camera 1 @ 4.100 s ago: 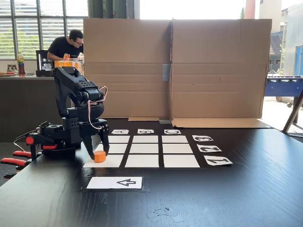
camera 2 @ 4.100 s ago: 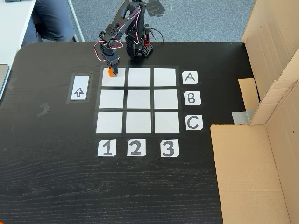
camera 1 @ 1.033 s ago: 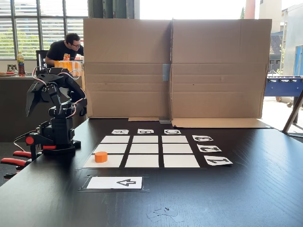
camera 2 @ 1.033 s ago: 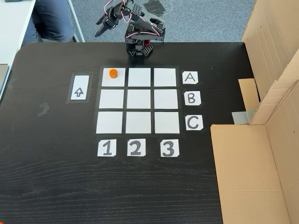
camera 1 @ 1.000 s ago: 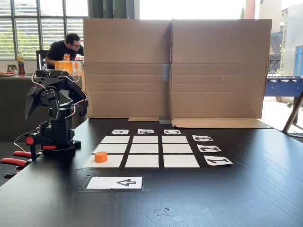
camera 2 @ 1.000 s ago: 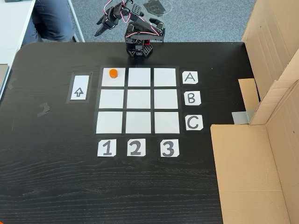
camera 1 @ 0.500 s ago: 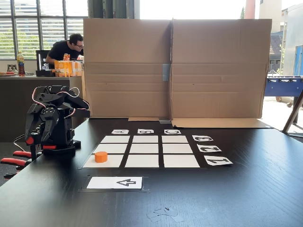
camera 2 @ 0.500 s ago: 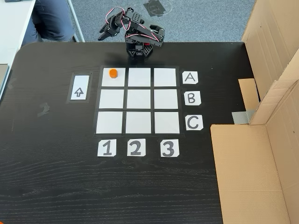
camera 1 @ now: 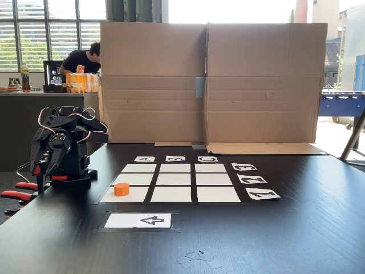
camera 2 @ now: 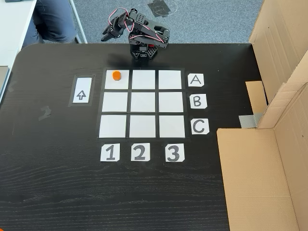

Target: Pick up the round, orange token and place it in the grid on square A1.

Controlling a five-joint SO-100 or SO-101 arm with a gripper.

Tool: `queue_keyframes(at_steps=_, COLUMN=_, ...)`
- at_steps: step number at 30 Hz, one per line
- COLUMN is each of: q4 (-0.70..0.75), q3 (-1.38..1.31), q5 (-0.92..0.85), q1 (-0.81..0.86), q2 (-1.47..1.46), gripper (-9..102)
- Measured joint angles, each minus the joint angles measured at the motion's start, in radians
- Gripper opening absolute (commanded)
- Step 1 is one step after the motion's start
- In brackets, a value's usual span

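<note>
Token (camera 2: 116, 75) sat flat on square A1 (camera 2: 117, 83), the grid (camera 2: 142, 103) corner in line with cards "A" and "1"; placement looked complete. Hand (camera 2: 106, 36) was folded over the arm's base, well apart, holding nothing; it was partly open.

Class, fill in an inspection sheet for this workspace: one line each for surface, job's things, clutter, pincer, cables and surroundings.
Surface: dark wooden table, bare around the grid.
Job's things: orange token sits on square A1, the corner cell of the grid in line with the A and 1 cards.
Clutter: arrow card beside the grid; small tape scraps near the table's front edge.
Pincer: the pincer hangs folded by the arm's base, apart from the token; it is partly open.
Cables: red and white wires loop over the arm.
Surroundings: cardboard screen; a person behind a counter.
</note>
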Motion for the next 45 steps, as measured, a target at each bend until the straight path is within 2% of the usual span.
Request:
queue_keyframes(at_steps=2, q4=-0.043, q3=0.075, q5=0.0, q1=0.0, q2=-0.008, gripper=-1)
queue_keyframes(at_steps=45, q4=-0.069, q3=0.11, q5=0.0, q1=0.002, q2=0.003, gripper=0)
